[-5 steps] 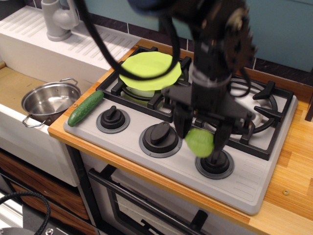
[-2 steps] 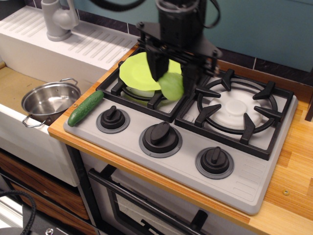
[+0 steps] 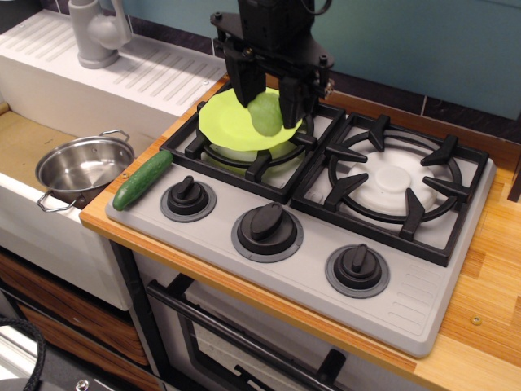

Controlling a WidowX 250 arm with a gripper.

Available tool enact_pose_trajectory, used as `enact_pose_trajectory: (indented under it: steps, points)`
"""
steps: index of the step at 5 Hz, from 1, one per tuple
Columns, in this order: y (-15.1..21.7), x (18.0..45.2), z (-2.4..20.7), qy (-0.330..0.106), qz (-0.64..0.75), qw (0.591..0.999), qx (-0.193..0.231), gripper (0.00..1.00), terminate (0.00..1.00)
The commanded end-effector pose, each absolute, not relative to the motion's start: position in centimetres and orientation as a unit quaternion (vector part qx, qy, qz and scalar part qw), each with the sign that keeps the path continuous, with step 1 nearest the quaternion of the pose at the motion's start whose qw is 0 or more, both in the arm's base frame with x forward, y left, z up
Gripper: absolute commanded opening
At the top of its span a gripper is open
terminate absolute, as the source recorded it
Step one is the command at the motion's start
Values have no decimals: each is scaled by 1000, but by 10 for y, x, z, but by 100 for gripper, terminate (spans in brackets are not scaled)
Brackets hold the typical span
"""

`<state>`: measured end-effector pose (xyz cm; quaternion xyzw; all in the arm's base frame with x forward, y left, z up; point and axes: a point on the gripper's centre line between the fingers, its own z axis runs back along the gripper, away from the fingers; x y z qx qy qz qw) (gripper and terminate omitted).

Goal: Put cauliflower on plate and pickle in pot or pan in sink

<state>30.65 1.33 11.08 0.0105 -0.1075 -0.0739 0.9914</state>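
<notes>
My gripper [image 3: 269, 102] is shut on the light-green cauliflower [image 3: 265, 114] and holds it over the right part of the lime-green plate [image 3: 229, 120], which rests on the left burner grate. Whether the floret touches the plate I cannot tell. The dark green pickle [image 3: 142, 179] lies on the stove's front left corner, by the counter edge. The steel pot [image 3: 81, 167] with wire loop handles stands in the sink [image 3: 24, 142] at the left and holds nothing.
The stove has a right burner grate [image 3: 396, 181] and three black knobs [image 3: 267, 224] along the front. A grey faucet [image 3: 96, 31] and a ribbed white drainboard [image 3: 155, 69] are at the back left. Wooden counter [image 3: 488, 269] lies right of the stove.
My gripper has carried the cauliflower from above the front knobs back and left, ending over the plate on the left burner. The pickle and pot have not moved.
</notes>
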Motion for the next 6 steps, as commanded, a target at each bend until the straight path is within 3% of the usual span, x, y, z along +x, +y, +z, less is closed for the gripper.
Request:
enact_pose_trajectory:
  steps: [1,5,6]
  points:
    - [35,340,120,-153,-106,982,6,0,0]
    - [60,380,106,-147,-133,980,-3,0,0]
    - [54,382,96,-135,-119,984,-2,100,0]
